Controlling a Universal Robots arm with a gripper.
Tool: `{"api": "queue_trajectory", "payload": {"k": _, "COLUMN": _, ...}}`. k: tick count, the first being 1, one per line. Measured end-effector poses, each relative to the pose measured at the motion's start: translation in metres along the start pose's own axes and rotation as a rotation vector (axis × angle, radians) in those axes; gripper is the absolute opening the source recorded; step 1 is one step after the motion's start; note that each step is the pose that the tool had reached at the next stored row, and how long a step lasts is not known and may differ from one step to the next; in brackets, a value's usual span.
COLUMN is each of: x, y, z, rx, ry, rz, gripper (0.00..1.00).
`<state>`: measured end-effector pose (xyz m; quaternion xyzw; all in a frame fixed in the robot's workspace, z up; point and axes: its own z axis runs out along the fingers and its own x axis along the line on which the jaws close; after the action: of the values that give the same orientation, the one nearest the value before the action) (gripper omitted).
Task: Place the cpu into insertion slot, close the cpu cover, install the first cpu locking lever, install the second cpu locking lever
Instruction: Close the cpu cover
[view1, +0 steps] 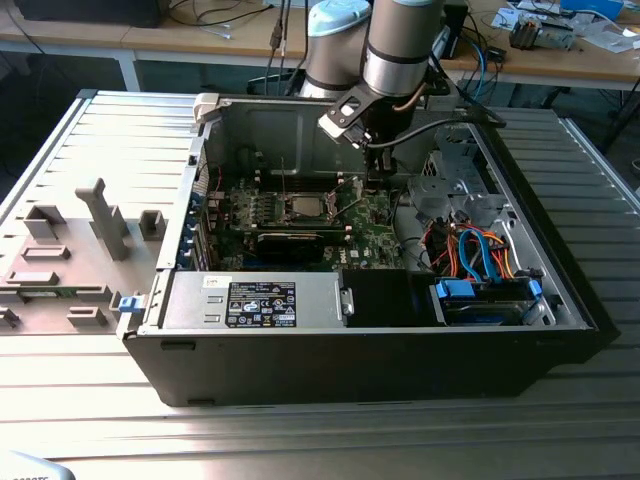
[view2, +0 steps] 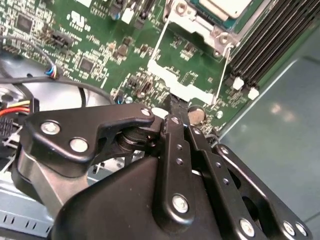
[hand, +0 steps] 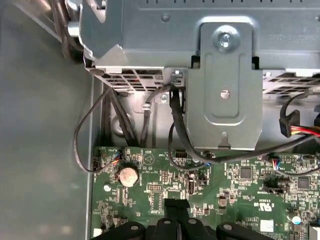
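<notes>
Silver shows in the socket: the cpu (view1: 305, 208) lies flat in the insertion slot (view2: 199, 24), on the green motherboard (hand: 235, 192) inside the open computer case (view1: 300, 370). The cpu cover (view2: 181, 82) is swung open on its hinge, away from the chip and toward the exterior view's right, with bare board showing through its square window.

My gripper (view2: 173, 106) hangs just to the exterior view's right of the socket, on the case's far side. Its fingers (view2: 176, 131) are pressed together, and the tips meet right at the cover's free edge, beside the coin battery (hand: 127, 175). That edge is not pinched between them.

I judge the cover to be light, thin and stiff sheet metal that turns only about its hinge. It is smooth enough to slip from a loose pinch. The broad bar at the free edge, farthest from the hinge, looks the best place to take it, since the slim side rails could bend. The chip underneath is fragile, so the cover should be lowered gently onto it.
</notes>
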<state>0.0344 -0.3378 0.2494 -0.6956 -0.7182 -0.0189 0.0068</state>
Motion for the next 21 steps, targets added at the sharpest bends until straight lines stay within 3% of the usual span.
{"api": "queue_trajectory", "payload": {"k": 10, "x": 0.0013, "y": -0.0378, "z": -0.0005, "rx": -0.0029, "ry": 0.0079, "rz": 0.000, "gripper": 0.11}}
{"api": "queue_trajectory", "payload": {"k": 13, "x": 0.0013, "y": -0.0411, "z": -0.0004, "rx": -0.0026, "ry": 0.0079, "rz": 0.000, "gripper": 0.11}}
{"api": "queue_trajectory", "payload": {"k": 15, "x": 0.0013, "y": -0.0413, "z": 0.0003, "rx": 0.0051, "ry": 0.0069, "rz": 0.000, "gripper": 0.11}}
{"api": "queue_trajectory", "payload": {"k": 18, "x": 0.0013, "y": -0.0424, "z": 0.0012, "rx": 0.0212, "ry": 0.0009, "rz": 0.001, "gripper": 0.11}}
{"api": "queue_trajectory", "payload": {"k": 21, "x": 0.0014, "y": -0.0461, "z": 0.0016, "rx": 0.0240, "ry": 0.0006, "rz": 0.001, "gripper": 0.11}}
